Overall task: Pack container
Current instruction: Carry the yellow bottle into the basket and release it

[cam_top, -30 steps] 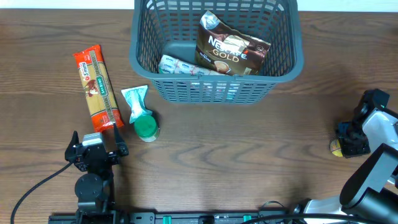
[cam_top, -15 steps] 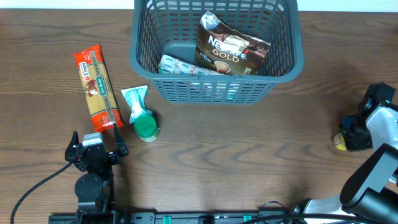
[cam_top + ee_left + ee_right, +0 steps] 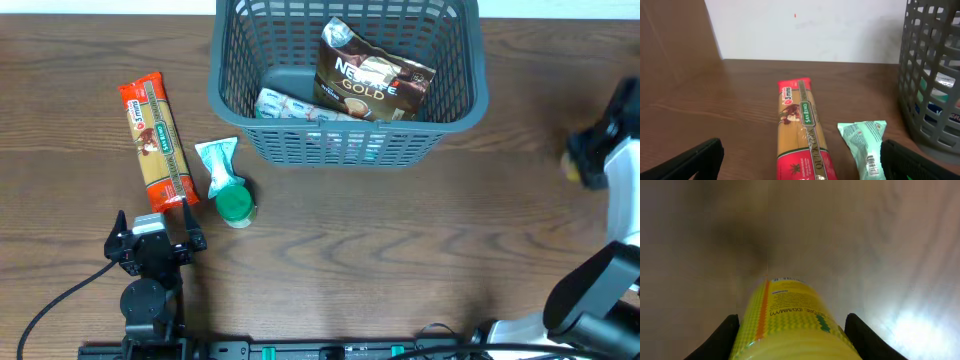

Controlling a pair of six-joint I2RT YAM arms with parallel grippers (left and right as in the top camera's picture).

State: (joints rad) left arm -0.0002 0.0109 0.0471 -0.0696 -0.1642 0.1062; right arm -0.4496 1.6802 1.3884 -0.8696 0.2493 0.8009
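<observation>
container [image 3: 340,148]: large grey basket, rounded corners, slatted lattice walls, thick rim; sits at the far edge of the table [image 3: 400,250], about mid-width. The left wrist view catches one of its walls at the right [image 3: 932,75].
inside it: coffee pouch [image 3: 370,85] leaning upright toward the right half; a pale blue-and-white packet [image 3: 290,105] lying flat on the solid bottom to its left. Plenty of floor left bare.
outside, left of it: pasta packet [image 3: 155,145] lying lengthwise on the table, well clear of the basket; a green pouch [image 3: 225,185] and a green-capped jar between pasta and basket front, touching neither.
right gripper [image 3: 598,155]: at the table's right edge, blurred from overhead. Its wrist view shows a finger on each side of a yellow bottle [image 3: 795,325], pinching it; behind the bottle only smeared brown.
left gripper [image 3: 152,222]: parked at the near left, jaws spread wide, nothing between them, aimed at the near end of the pasta.
step in hand: my reading is the carry, with the bottle gripped and headed for the basket, well apart from it as yet.
next move calls for: bringing the bottle over the right-hand rim with height to spare, then releasing over bare floor, right of or in front of the pouch. I cannot tell how high the bottle hangs.
remaining: pasta, green pouch and green-capped jar not yet packed; all lie on the left arm's side.
</observation>
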